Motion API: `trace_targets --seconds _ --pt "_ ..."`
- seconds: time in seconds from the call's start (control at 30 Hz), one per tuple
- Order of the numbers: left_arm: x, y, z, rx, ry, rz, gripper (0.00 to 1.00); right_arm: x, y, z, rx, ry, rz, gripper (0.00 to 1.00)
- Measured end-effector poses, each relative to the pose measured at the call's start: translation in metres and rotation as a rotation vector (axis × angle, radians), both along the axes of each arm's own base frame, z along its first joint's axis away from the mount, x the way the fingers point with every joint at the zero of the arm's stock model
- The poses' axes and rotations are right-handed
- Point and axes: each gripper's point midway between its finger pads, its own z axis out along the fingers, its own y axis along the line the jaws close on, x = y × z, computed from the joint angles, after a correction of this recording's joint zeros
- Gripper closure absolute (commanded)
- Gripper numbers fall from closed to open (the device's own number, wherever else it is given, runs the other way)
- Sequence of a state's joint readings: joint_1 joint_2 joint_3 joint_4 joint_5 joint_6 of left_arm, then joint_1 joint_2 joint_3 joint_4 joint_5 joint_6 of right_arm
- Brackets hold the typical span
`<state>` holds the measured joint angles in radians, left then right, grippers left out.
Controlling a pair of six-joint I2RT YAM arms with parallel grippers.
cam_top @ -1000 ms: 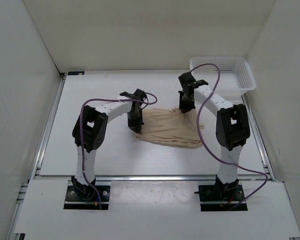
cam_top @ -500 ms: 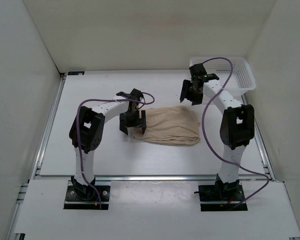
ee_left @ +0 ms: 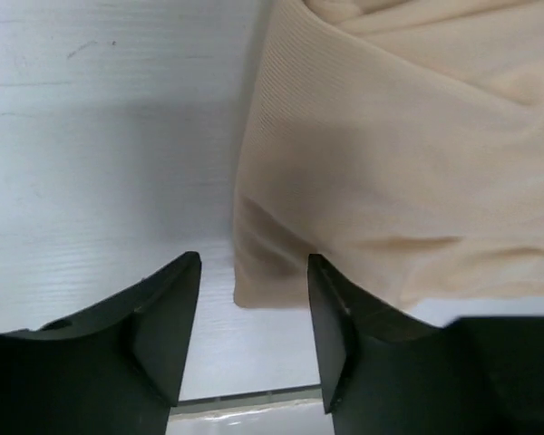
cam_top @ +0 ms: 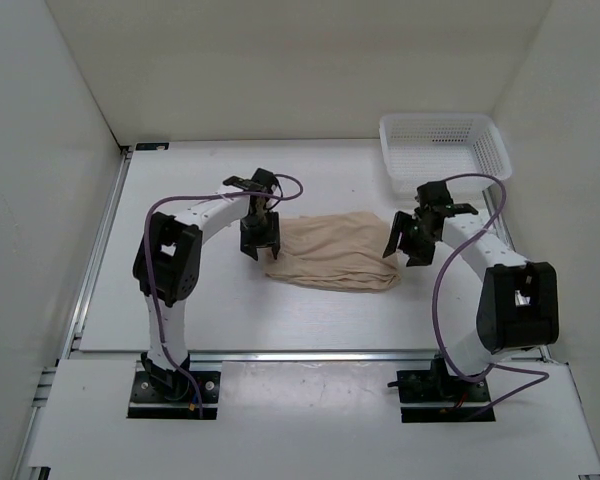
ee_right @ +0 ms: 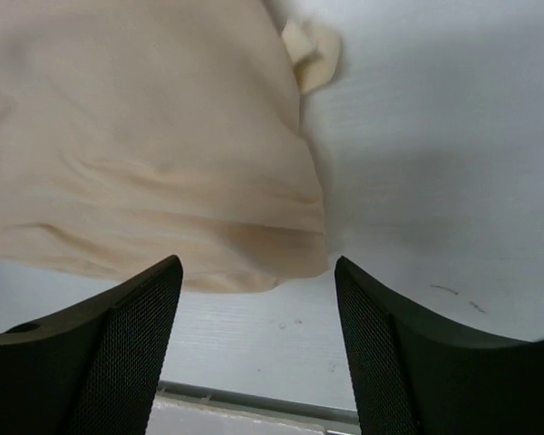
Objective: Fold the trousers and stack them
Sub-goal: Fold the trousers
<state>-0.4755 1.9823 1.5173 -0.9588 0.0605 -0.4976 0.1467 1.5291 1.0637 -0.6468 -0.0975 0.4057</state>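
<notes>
At centre frame from above, I see the trousers (cam_top: 335, 252) lying as a folded, wrinkly beige bundle on the white table (cam_top: 280, 310), down and left of the mesh basket (cam_top: 450, 182). The left gripper (cam_top: 260, 243) hangs at the bundle's left end and the right gripper (cam_top: 408, 245) at its right end. Both wrist cameras show the fingers spread apart and grasping nothing.

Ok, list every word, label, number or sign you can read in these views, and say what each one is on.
None: no readable text in any view.
The trousers, the white basket and the table are plain, with no print, label or number showing.
</notes>
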Motion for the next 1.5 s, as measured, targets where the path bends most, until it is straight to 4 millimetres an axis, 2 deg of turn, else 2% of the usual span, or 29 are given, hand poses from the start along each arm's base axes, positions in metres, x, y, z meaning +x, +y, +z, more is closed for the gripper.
trace_targets --seconds 0.03,0.07,0.1,0.13,0.17,0.23,0.27,0.43,0.5,0.7,0.77,0.8,0.83,0.9,0.93,0.97,1.0,1.07,1.13,1.23,1.27,1.33,1.4,1.5 --pt "0.000 0.000 -0.004 0.002 0.009 0.000 0.58 -0.007 0.002 -0.007 0.014 0.022 0.006 0.32" --pt "-0.001 0.001 -0.008 0.005 0.020 0.001 0.86 -0.012 0.006 -0.012 0.029 0.037 0.013 0.39" --pt "-0.001 0.001 -0.011 0.005 0.027 -0.002 0.90 -0.014 0.008 -0.015 0.042 0.045 0.018 0.45" --pt "-0.003 0.003 -0.014 0.007 0.036 -0.007 0.90 -0.014 0.012 -0.019 0.061 0.051 0.023 0.50" --pt "-0.005 0.005 -0.017 0.006 0.045 -0.008 0.90 -0.014 0.016 -0.023 0.080 0.057 0.026 0.59" --pt "-0.011 0.008 -0.022 0.005 0.062 -0.006 0.90 -0.011 0.023 -0.032 0.112 0.074 0.029 0.67" --pt "-0.014 0.012 -0.025 0.005 0.070 0.000 0.90 -0.009 0.027 -0.037 0.123 0.078 0.032 0.76" --pt "-0.027 0.038 -0.028 0.013 0.100 0.054 0.90 -0.017 0.056 -0.055 0.153 0.114 0.092 0.94" --pt "-0.028 0.051 -0.026 0.012 0.097 0.088 0.90 -0.022 0.071 -0.057 0.160 0.118 0.126 0.97" --pt "-0.037 0.091 -0.022 0.013 0.100 0.196 0.90 -0.040 0.110 -0.055 0.174 0.123 0.211 0.95" --pt "-0.036 0.098 -0.017 0.013 0.088 0.216 0.77 -0.045 0.117 -0.053 0.163 0.127 0.222 0.89" --pt "-0.036 0.099 -0.014 0.011 0.079 0.218 0.68 -0.046 0.117 -0.049 0.150 0.125 0.222 0.81" --pt "-0.036 0.101 -0.009 0.010 0.067 0.219 0.58 -0.045 0.116 -0.042 0.134 0.109 0.217 0.58" --pt "-0.038 0.106 0.004 0.014 0.044 0.227 0.32 -0.039 0.111 -0.019 0.095 0.064 0.199 0.31" --pt "-0.039 0.109 0.012 0.021 0.029 0.232 0.30 -0.031 0.107 0.001 0.075 0.013 0.193 0.13" --pt "-0.041 0.112 0.022 0.026 0.012 0.239 0.15 -0.024 0.104 0.021 0.066 -0.044 0.181 0.09" --pt "-0.043 0.115 0.033 0.032 -0.008 0.244 0.02 -0.017 0.100 0.046 0.050 -0.119 0.172 0.07" --pt "-0.041 0.122 0.063 0.038 -0.072 0.258 0.01 -0.010 0.089 0.102 0.043 -0.283 0.144 0.02" --pt "-0.034 0.128 0.098 0.027 -0.165 0.278 0.01 -0.013 0.071 0.157 0.033 -0.445 0.105 0.02" --pt "-0.024 0.136 0.163 -0.011 -0.347 0.310 0.01 -0.032 0.037 0.216 0.003 -0.625 0.020 0.01" --pt "-0.023 0.138 0.184 -0.027 -0.408 0.320 0.01 -0.039 0.023 0.228 -0.023 -0.667 -0.017 0.01" --pt "-0.028 0.142 0.222 -0.059 -0.530 0.337 0.01 -0.054 -0.005 0.237 -0.087 -0.700 -0.088 0.01" --pt "-0.042 0.145 0.255 -0.097 -0.638 0.345 0.01 -0.070 -0.030 0.237 -0.159 -0.700 -0.150 0.01" --pt "-0.065 0.148 0.289 -0.150 -0.766 0.357 0.01 -0.089 -0.056 0.231 -0.239 -0.674 -0.212 0.01"
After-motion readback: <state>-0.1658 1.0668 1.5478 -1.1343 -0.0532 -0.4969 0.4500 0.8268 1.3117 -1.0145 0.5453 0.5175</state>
